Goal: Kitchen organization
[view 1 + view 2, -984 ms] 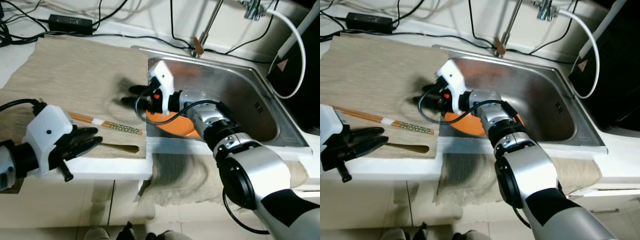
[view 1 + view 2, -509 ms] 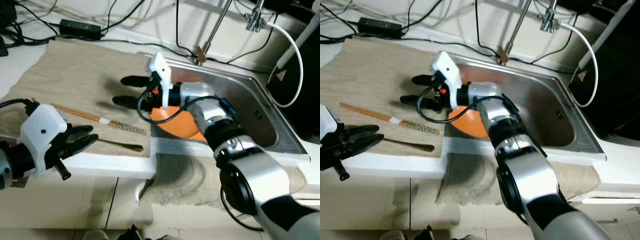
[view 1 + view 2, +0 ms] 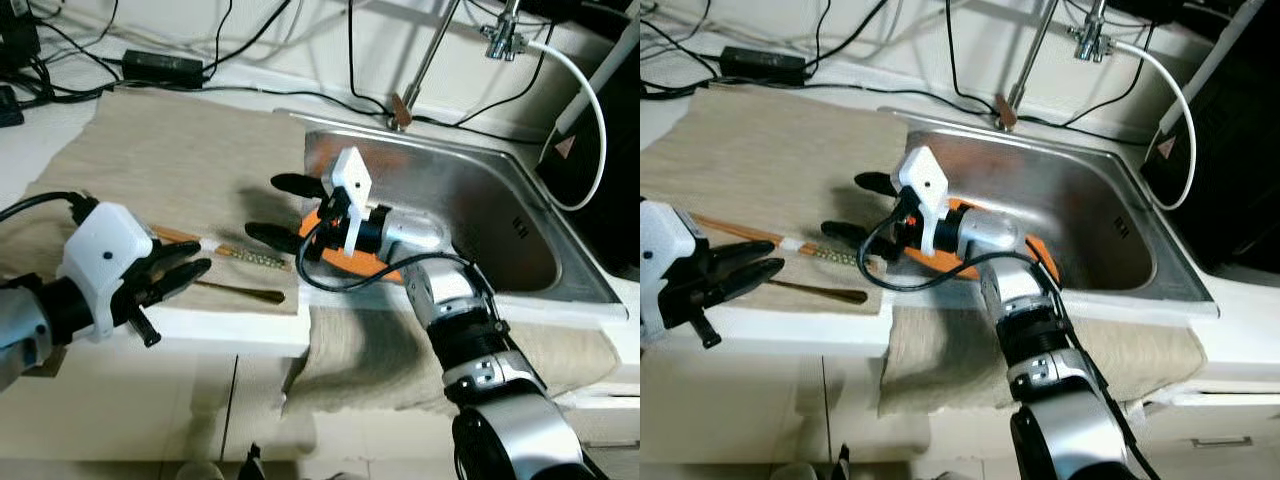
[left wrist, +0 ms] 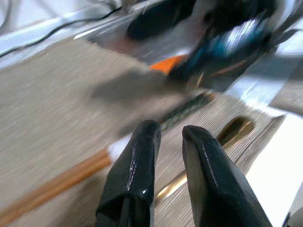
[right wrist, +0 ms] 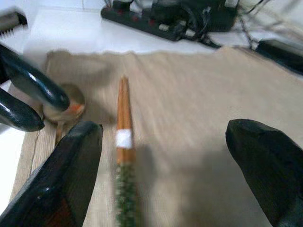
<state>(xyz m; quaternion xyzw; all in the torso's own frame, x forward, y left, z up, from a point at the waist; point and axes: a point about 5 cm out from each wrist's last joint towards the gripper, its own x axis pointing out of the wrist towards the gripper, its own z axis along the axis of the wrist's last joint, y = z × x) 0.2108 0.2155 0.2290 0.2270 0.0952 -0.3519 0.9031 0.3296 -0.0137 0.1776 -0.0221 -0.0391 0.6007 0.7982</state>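
A pair of wooden chopsticks [image 3: 236, 252] with patterned tips lies on the beige mat [image 3: 150, 160], and a gold spoon [image 3: 242, 292] lies just in front of them. My right gripper [image 3: 281, 208] hovers open over the mat's sink-side edge, fingers spread wide above the chopsticks' [image 5: 124, 142] patterned end. My left gripper [image 3: 190, 270] is at the counter's front edge, its fingers [image 4: 137, 165] slightly open and empty, pointing at the spoon [image 4: 234, 127] and chopsticks. An orange plate [image 3: 1041, 249] lies in the steel sink [image 3: 480, 200], partly hidden by my right wrist.
A faucet [image 3: 420, 60] rises behind the sink. Cables and a black power adapter [image 3: 160, 68] lie along the back of the counter. A beige towel [image 3: 380, 350] hangs over the counter's front edge. A dark object [image 3: 620, 150] stands at the far right.
My right gripper has spread wider and come forward and up over the mat towards the chopsticks' tips. My left gripper has barely moved. The camera has shifted.
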